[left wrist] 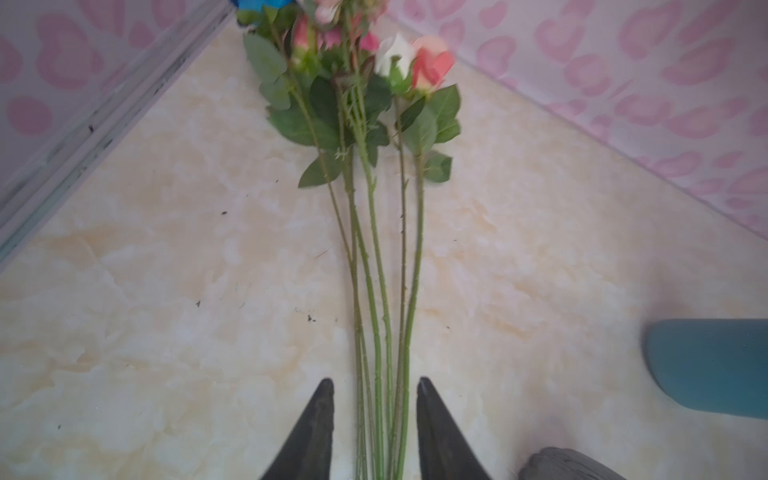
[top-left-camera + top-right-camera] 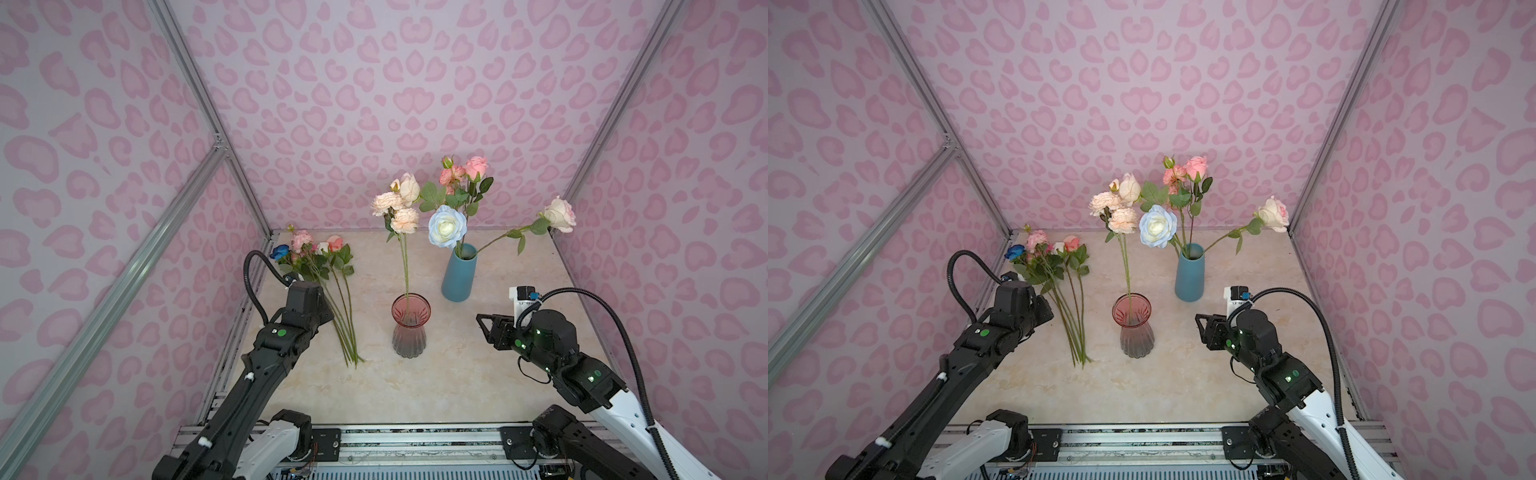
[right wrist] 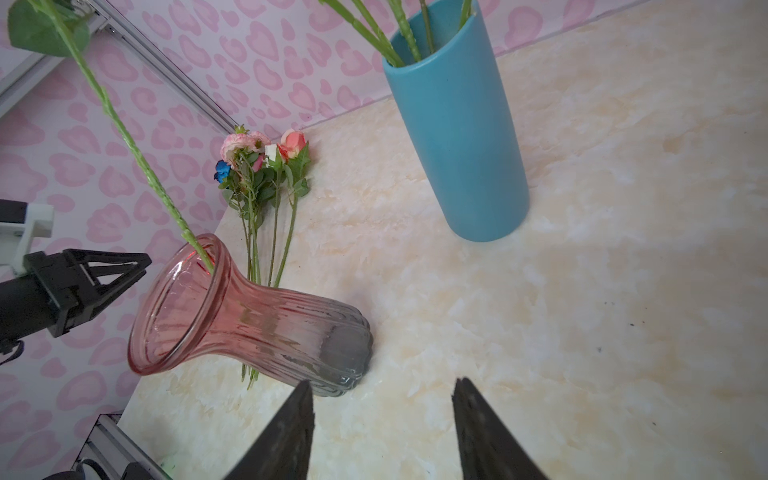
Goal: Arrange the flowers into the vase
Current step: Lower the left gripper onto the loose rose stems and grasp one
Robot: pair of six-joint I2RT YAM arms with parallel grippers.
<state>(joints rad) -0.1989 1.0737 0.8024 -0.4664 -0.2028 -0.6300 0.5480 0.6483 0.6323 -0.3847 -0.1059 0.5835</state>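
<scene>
Left pincer (image 1: 375,379) hovers above flower stems (image 1: 376,340) — part open; right pincer (image 3: 383,380) half-open, empty.

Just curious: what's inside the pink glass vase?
One long green stem topped with peach and cream blooms stands in the ribbed pink glass vase; its foot blurs behind the ribs.

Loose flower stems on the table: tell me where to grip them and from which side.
Grip the bare lower stems, below the leaves, from above with the jaws across them. They lie flat on the table, close together and nearly parallel there. The left gripper is still high above the stems, though several may lift at once.
</scene>
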